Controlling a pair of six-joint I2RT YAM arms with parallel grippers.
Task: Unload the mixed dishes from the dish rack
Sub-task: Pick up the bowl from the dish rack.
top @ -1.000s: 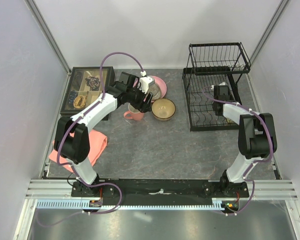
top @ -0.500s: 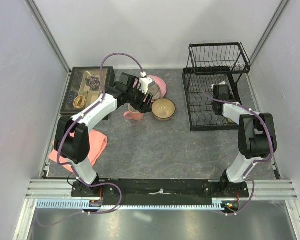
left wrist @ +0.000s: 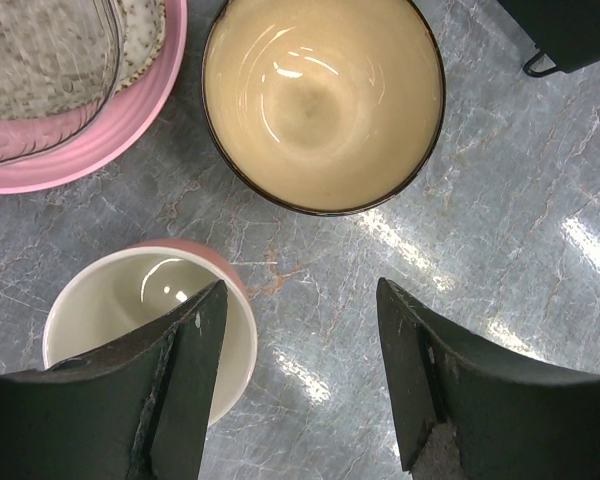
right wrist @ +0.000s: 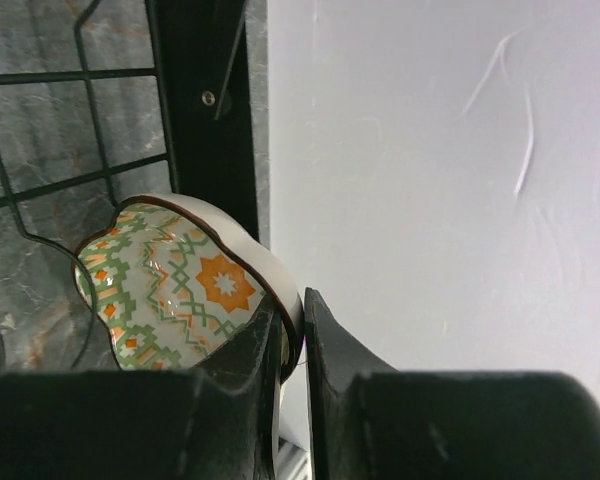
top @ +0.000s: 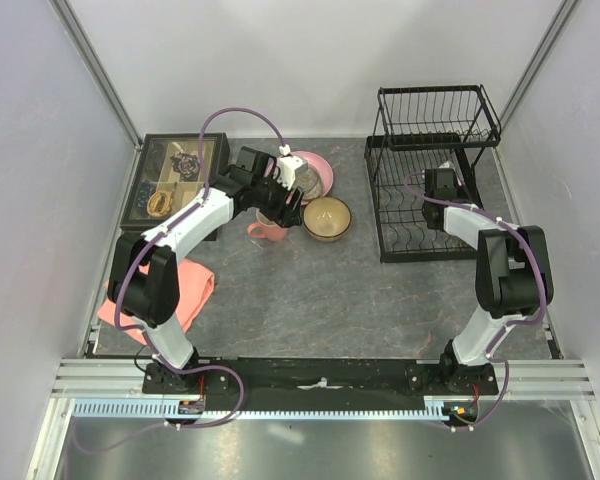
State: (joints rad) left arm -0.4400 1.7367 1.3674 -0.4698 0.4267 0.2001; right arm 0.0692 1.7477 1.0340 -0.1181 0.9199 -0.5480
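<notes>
The black wire dish rack (top: 430,205) stands at the back right. My right gripper (top: 442,182) reaches into its lower tier. In the right wrist view it (right wrist: 302,320) is shut on the rim of a white dish with a green and orange patterned inside (right wrist: 170,290), beside a rack bar (right wrist: 205,150). My left gripper (left wrist: 300,290) hangs open over the table. Its left finger is over the salmon-pink mug (left wrist: 130,300). Beyond it sits the amber-rimmed bowl (left wrist: 320,100), cream inside. The speckled plate (left wrist: 40,60) lies on the pink plate (left wrist: 130,130).
A dark tray of small items (top: 175,178) sits at the back left, and a folded salmon cloth (top: 195,295) lies by the left arm's base. The white side wall (right wrist: 430,200) is close behind the rack. A rack foot (left wrist: 570,30) shows near the bowl.
My right gripper has closed the last bit onto the patterned dish's rim and shifted slightly. The left arm has not moved.
</notes>
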